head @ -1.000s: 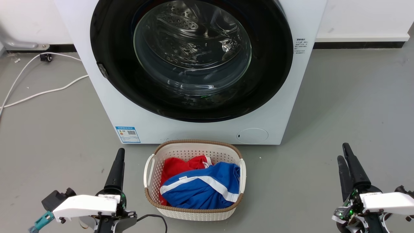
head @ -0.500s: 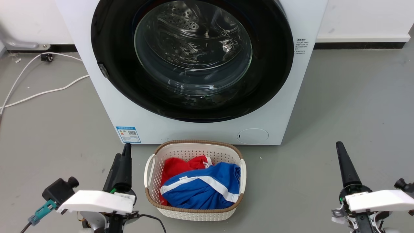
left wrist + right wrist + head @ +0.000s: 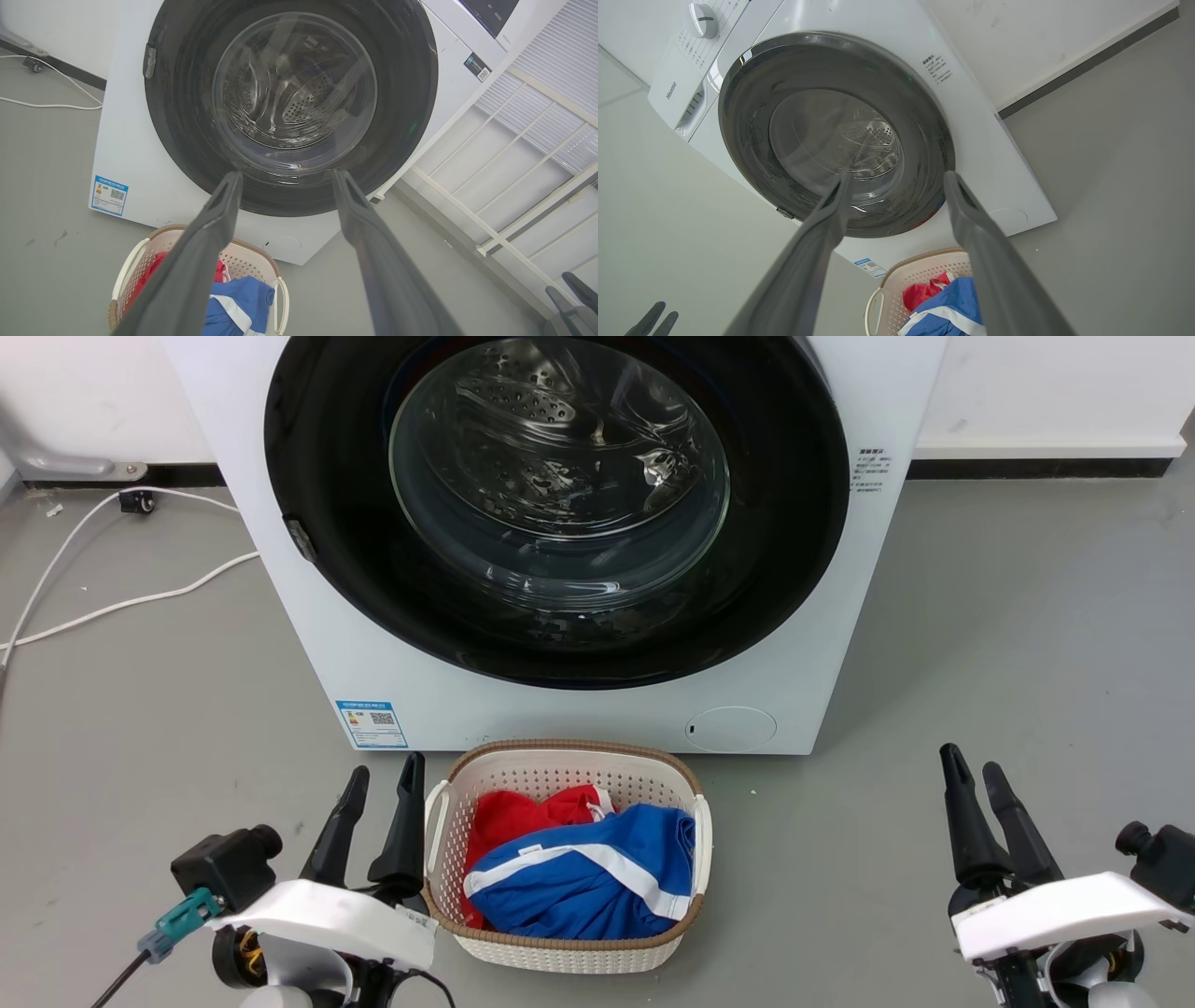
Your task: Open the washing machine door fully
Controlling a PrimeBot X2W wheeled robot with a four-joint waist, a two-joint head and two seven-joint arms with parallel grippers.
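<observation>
The washing machine door point(image 3: 775, 523) is seen shut on the white machine point(image 3: 560, 714), ahead of the left gripper point(image 3: 387, 765) and right gripper point(image 3: 969, 761), both spread and empty, with its grey rim tab point(image 3: 297, 539) judged nearer the left.

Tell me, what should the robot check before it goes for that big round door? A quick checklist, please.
1. Washing machine door open: not ok. It sits shut, flush with the white machine.
2. Left gripper free: ok. It is open and empty, low and close beside the basket.
3. Right gripper free: ok. It is open and empty, low at the right.
4. Grey tab on the door's left edge within clear approach: ok. Nothing stands in front of it.
5. Basket clear of the door's swing: cannot tell. It stands right before the machine, below the door.
</observation>
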